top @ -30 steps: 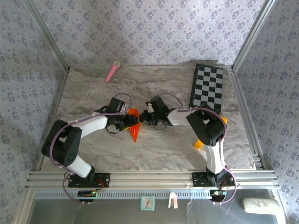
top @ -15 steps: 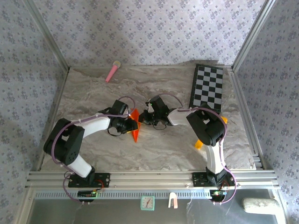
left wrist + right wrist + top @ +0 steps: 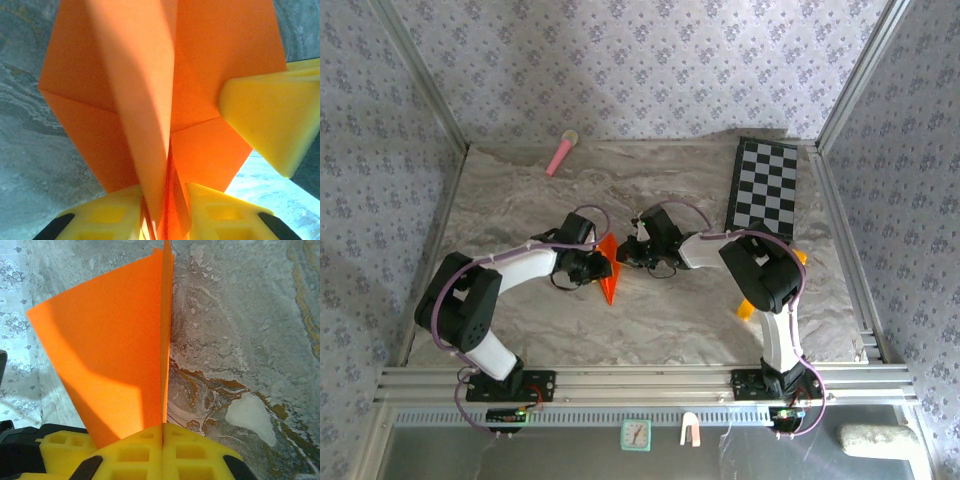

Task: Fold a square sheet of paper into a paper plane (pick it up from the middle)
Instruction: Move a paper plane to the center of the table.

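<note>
— Hands, state?
— My left hand [image 3: 164,212] is closing on the paper plane [image 3: 608,270] at its centre ridge. My right hand [image 3: 162,434] is closed on it.
— Location?
— Mid-table [image 3: 670,320], between both hands.

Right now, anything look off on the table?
Nothing damaged or spilled. The paper plane is pinched in the right gripper, its ridge between the fingers of the left gripper. Only oddity: the checkerboard lies skewed at the far right corner.
</note>
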`<state>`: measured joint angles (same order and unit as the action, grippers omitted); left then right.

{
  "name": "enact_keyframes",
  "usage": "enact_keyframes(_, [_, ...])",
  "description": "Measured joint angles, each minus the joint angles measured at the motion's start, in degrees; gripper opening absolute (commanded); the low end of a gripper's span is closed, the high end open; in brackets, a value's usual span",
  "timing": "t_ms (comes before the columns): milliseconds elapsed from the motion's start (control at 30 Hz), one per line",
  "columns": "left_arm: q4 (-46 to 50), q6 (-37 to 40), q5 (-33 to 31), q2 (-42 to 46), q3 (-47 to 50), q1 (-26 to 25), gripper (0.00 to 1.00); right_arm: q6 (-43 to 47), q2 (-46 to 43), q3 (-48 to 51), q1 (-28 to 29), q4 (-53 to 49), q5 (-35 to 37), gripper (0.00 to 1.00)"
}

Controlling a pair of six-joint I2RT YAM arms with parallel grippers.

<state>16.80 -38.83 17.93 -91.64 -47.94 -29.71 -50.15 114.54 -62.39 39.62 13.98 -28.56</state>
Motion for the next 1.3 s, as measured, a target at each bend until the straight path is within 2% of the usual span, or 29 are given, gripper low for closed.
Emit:
enact_keyframes(267, [-0.04,-0.02,-0.42,-0.81,-0.31,0.02,0.17,0.0,0.0,0.0,0.0,0.0,-0.02,0.05])
enact_keyframes(400, [0.04,0.0,-0.44,-1.29,-0.33,0.02,0.11,-0.04,-0.17,0.0,0.0,-0.02,-0.04,0.11])
enact_keyframes(633, [3.63,1.53,-2.27,-1.29,-4.26,0.0,0.08,2.05,-4.9,1.16,-0.66,-3.02,2.56,0.53])
enact_keyframes(767, [7.52,3.54,-6.03,-2.32,-9.6,0.0,0.08,5.53,-11.89,3.67,-2.25,-6.49,7.45,0.65])
enact_keyframes(1033, [16.17,6.91,-16.76,-10.73,-24.57,-0.35,0.09,11.23,-24.68,8.81,-6.64,-12.68,20.33,0.71])
enact_keyframes(1300, [23.23,8.02,-23.52,-21.53,-36.89,-2.14,0.1,12.33,-27.8,12.17,-8.26,-15.54,24.79,0.73])
